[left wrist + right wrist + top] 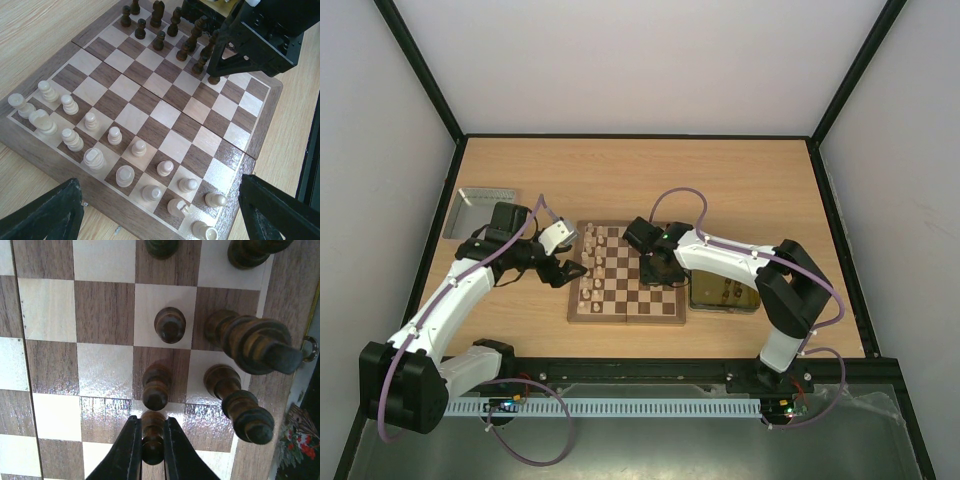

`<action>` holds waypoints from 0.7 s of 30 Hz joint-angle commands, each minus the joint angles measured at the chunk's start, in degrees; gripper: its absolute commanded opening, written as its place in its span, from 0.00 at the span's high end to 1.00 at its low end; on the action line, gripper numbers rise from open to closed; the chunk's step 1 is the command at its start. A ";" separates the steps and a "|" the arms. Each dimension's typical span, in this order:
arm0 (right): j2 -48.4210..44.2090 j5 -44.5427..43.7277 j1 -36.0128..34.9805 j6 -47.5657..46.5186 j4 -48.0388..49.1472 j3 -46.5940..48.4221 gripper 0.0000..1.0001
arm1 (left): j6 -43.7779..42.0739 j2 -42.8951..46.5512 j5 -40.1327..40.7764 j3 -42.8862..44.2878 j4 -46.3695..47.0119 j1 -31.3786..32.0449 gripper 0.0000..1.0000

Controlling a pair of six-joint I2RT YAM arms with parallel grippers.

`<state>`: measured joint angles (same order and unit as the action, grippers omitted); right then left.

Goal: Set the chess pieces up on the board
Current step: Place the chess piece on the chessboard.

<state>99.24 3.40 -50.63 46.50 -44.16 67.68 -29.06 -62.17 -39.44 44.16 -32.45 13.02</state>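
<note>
Chess pieces [93, 159]: cream side looks done, two full rows on the board [630, 300] edge by the left arm. Dark side only partly set; right arm hides some. Board lies flat mid-surface, btwn the arms. Right tool [152, 426] pinched narrow on a dark pawn [152, 445] at the pawn row. Left tool [567, 253] spread wide, holding nothing. Pieces tiny, turned wood, glossy.

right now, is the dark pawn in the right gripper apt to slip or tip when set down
Probably light and stiff: the dark pawn looks like small turned wood. Its rounded, shiny head, pinched between the right gripper's narrow tips, may slip. Slim and round, it could tip if nudged, then roll.
</note>
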 commanded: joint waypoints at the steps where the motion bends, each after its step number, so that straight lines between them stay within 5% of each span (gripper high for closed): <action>1: 0.49 -0.37 0.11 -0.29 0.53 0.17 0.93 | -0.08 0.08 -0.55 -0.76 0.11 0.33 0.15; 21: -0.14 0.02 0.14 -0.62 0.66 -0.79 0.87 | -0.21 0.11 -0.55 -0.80 0.14 0.31 0.15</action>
<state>99.24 3.95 -50.63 46.48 -43.24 67.64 -29.06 -62.17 -39.42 44.16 -32.45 13.02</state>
